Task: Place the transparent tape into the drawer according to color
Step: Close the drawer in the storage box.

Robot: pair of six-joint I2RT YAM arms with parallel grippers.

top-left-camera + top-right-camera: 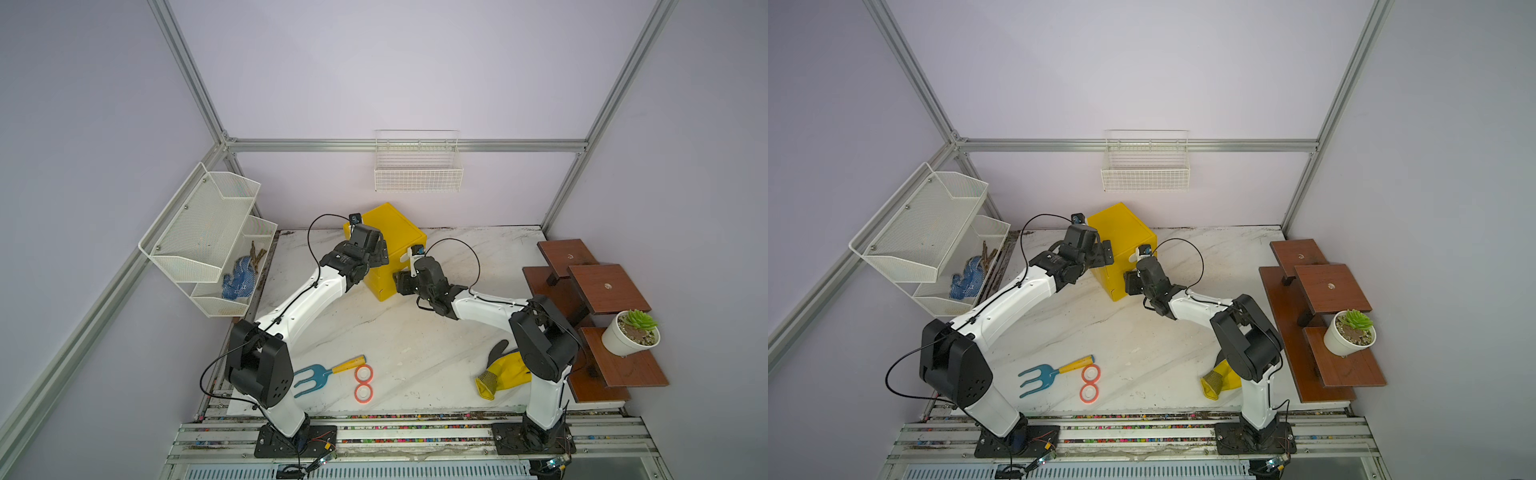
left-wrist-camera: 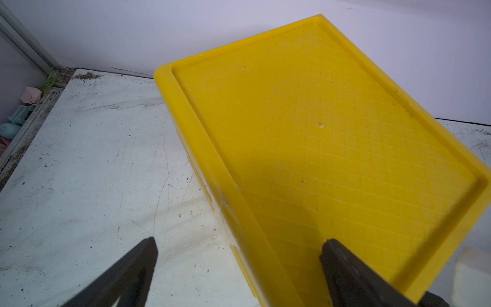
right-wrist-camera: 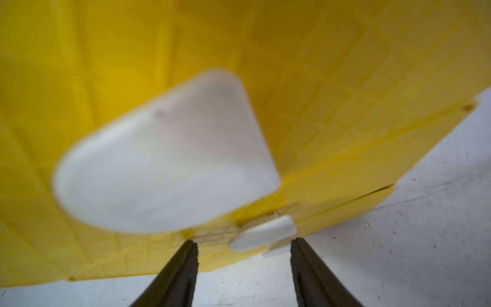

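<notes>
We look down on a white marbled table [image 1: 415,332] where two robot arms reach toward a yellow drawer cabinet [image 1: 395,232] standing at the back.

The tape shows as two flat pink-red tape rings at the front of the table, well apart from the cabinet, in both top views. The farther ring [image 1: 364,373] lies just beside the yellow handle of a blue garden fork [image 1: 311,376]. The nearer ring [image 1: 363,392] lies right next to the farther one.

The left gripper [image 2: 240,240] is at the cabinet's top corner. Its jaws are spread wide and hold nothing. One finger is over the grid-patterned top, and the other is past the side, above the table.

The right gripper [image 3: 244,242] is low at the cabinet's front. Its jaws are partly spread, with the small white lower handle [image 3: 263,234] between them. One finger is right against the handle and the other stands clear, so nothing seems clamped, though this wrist view is blurred. A larger white handle [image 3: 164,164] sits above it.

A crumpled yellow glove [image 1: 498,378] lies near the right arm's base. A potted succulent [image 1: 629,332] stands on a brown stepped shelf [image 1: 606,286]. A white wire basket [image 1: 417,166] hangs on the back wall, and a white mesh rack [image 1: 208,232] hangs on the left wall.
</notes>
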